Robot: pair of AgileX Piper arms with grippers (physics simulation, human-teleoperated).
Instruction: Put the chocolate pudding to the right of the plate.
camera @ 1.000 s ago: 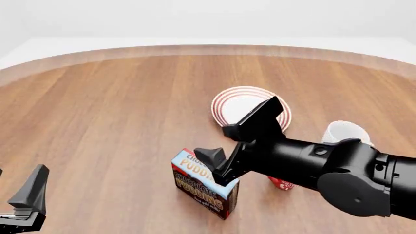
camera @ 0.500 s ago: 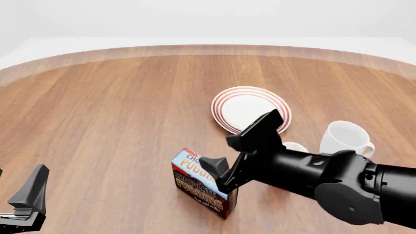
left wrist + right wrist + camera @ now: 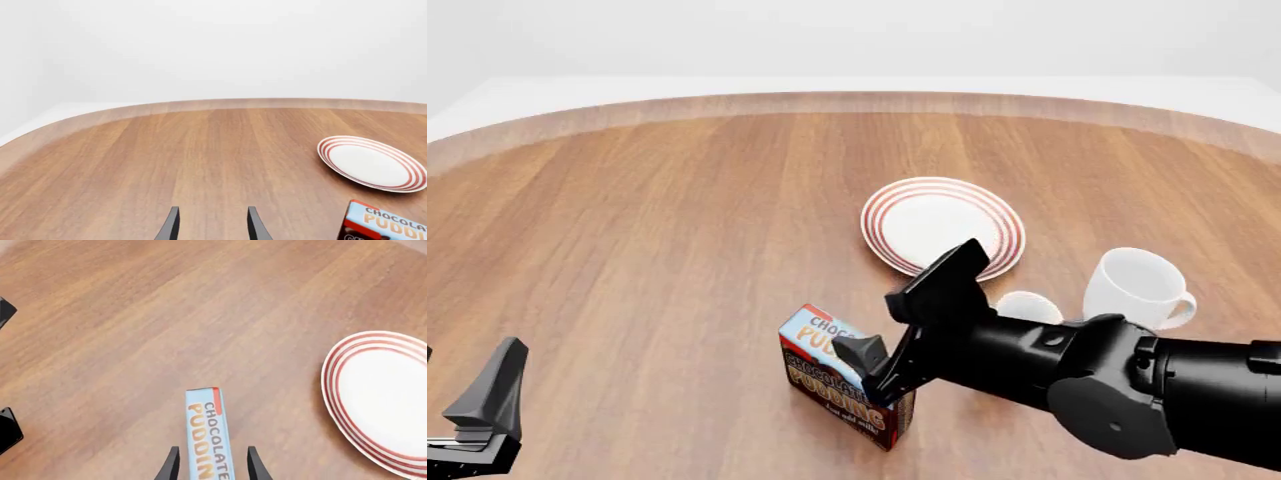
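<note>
The chocolate pudding (image 3: pixel 827 378) stands on edge near the table's front, light-blue top up, brown sides facing me. It also shows in the right wrist view as the pudding (image 3: pixel 208 425) and at the picture's edge in the left wrist view as the pudding (image 3: pixel 383 225). My right gripper (image 3: pixel 890 322) is open and astride the carton's top; in its wrist view the right gripper (image 3: pixel 212 452) has a small gap on each side of the carton. The plate (image 3: pixel 878 222) lies behind and right of the carton, and shows as the plate (image 3: pixel 331 385) and the plate (image 3: pixel 331 150). My left gripper (image 3: pixel 211 220) is open and holds nothing, low at the front left as the left gripper (image 3: pixel 467 400).
A white mug (image 3: pixel 1132 285) stands right of the plate. A second cup (image 3: pixel 1030 305) peeks out just behind my right arm, mostly hidden. The table's curved far edge (image 3: pixel 854 100) runs along the back.
My right gripper has come down and nearer, and now straddles the pudding's top. The white mug, earlier partly hidden by the arm, is uncovered. Pudding, plate and left arm have not moved.
</note>
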